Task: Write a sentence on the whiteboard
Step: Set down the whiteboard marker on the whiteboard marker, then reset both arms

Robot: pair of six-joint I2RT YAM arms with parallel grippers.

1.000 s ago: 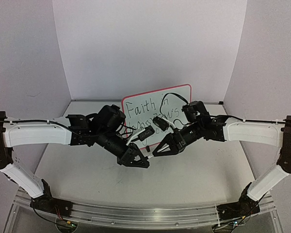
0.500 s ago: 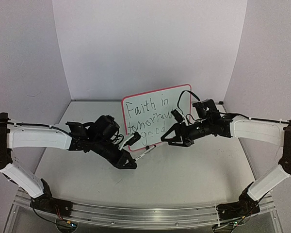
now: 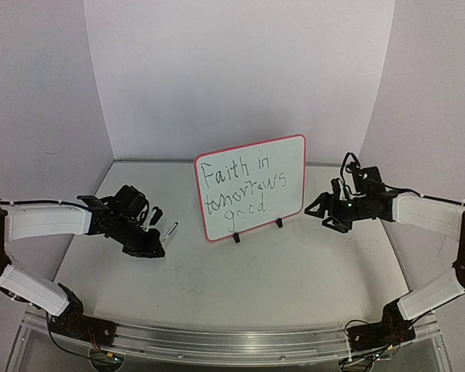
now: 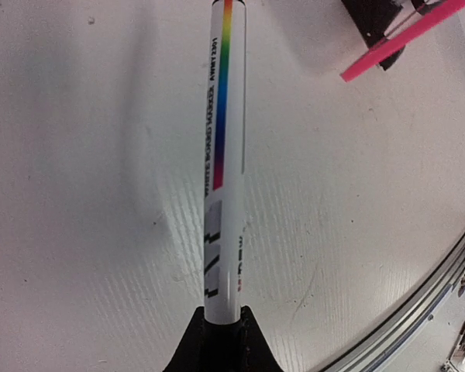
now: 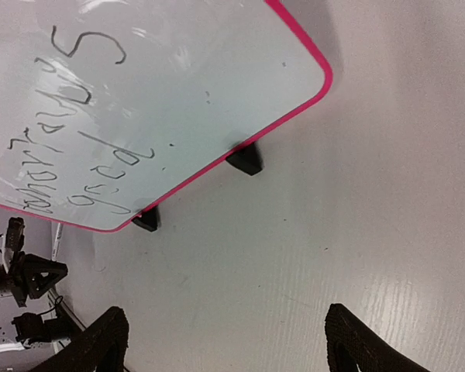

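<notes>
White bench (image 3: 287,271). Behind it, plain white backdrop (image 3: 240,77); flanking it, pale lilac walls (image 3: 39,93); along its near edge, aluminium rail (image 3: 232,345).

Glossy whiteboard (image 3: 252,186), glossy plastic marker (image 4: 225,194), matt table (image 3: 294,283)

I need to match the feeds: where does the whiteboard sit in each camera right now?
Top external: the whiteboard stands at the centre, its writing facing the camera.
Left wrist: only a strip of its pink frame, in the top right corner, beyond the marker.
Right wrist: it fills the upper left, tilted.
Shared landmark: the black feet under the frame; one shows in left wrist, both elsewhere.
</notes>
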